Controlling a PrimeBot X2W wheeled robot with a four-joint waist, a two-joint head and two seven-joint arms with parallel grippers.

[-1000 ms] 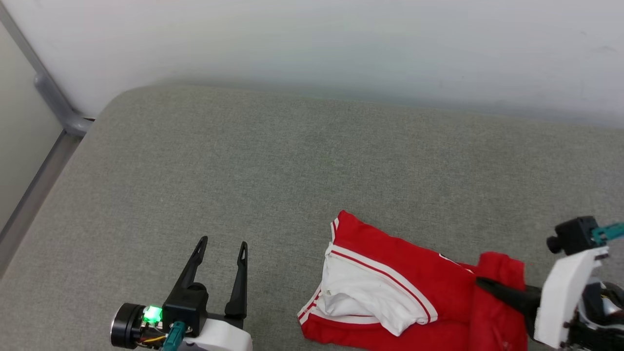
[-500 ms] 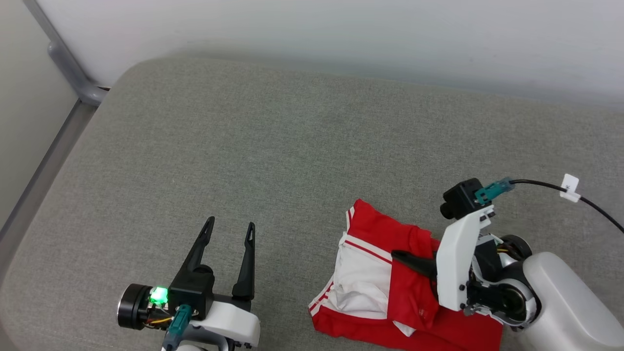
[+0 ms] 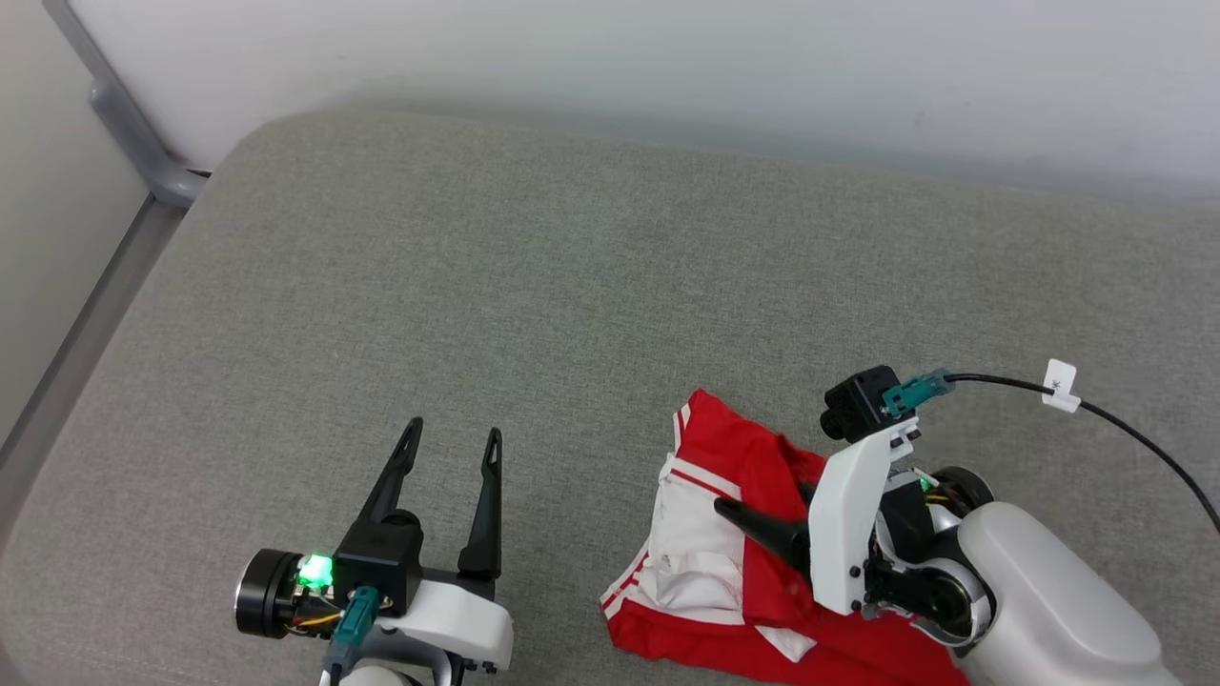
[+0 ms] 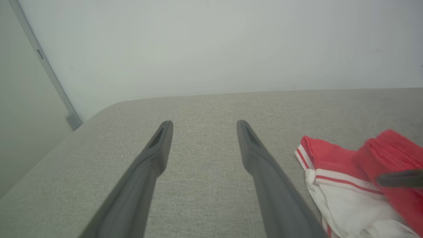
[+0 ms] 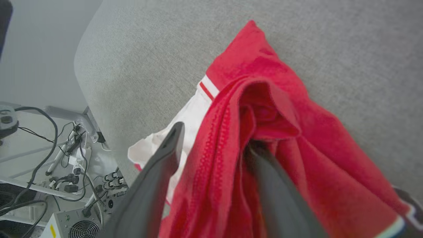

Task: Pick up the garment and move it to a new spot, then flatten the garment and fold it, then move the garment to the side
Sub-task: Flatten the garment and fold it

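The garment (image 3: 701, 572), red with a white sleeve and red-white striped trim, lies bunched on the grey cushion at the lower right; it also appears as the garment (image 4: 333, 165) and the garment (image 5: 281, 86). My right gripper (image 3: 753, 519) points left over it. In the right wrist view my right gripper (image 5: 216, 137) has its fingers spread, with a red fold lying loose between them and draped over the right finger. My left gripper (image 3: 454, 431) stands open and empty over bare cushion to the garment's left, the same in its own view as my left gripper (image 4: 204, 124).
The grey cushion (image 3: 572, 286) runs back to a white wall (image 3: 667, 67). A metal rail (image 3: 133, 162) stands by its far left corner. A black cable (image 3: 1125, 424) trails from my right wrist. Cables and electronics (image 5: 69, 145) lie on the floor past the cushion's edge.
My right gripper has moved left across the garment, carrying a red fold over the white sleeve, and its fingers have spread apart. The head camera shifted. The left gripper has stayed put.
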